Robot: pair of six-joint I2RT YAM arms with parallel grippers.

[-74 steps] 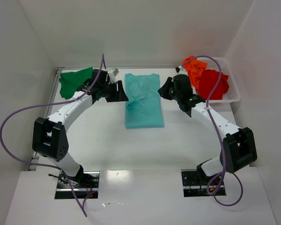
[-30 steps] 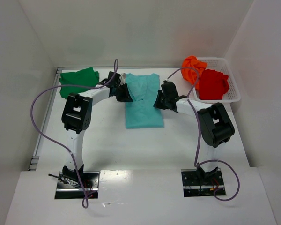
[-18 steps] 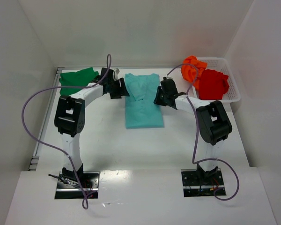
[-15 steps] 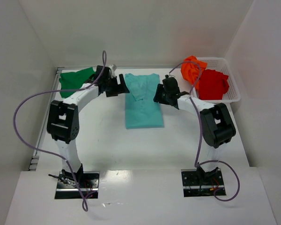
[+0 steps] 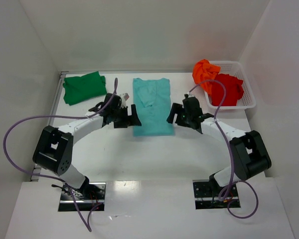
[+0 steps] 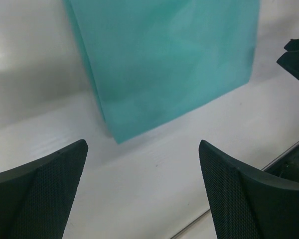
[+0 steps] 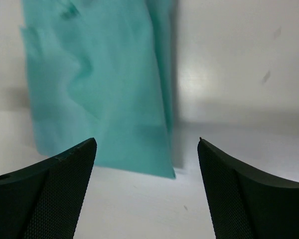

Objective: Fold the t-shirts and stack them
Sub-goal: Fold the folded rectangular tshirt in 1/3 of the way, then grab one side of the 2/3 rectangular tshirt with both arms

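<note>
Centre frame in the top view, the left gripper (image 5: 129,119) and right gripper (image 5: 173,116) flank the near hem of the light teal folded cloth t-shirt (image 5: 152,105), both with fingers spread wide (each wrist view shows a hem corner between them, untouched). The shirt lies flat on the white table (image 5: 139,149). Farther back, the dark green folded t-shirt (image 5: 83,87) sits upper left. Upper right, the crumpled bright orange t-shirt (image 5: 204,72) and red t-shirt (image 5: 228,89) lie in the white plastic mesh basket (image 5: 247,99).
</note>
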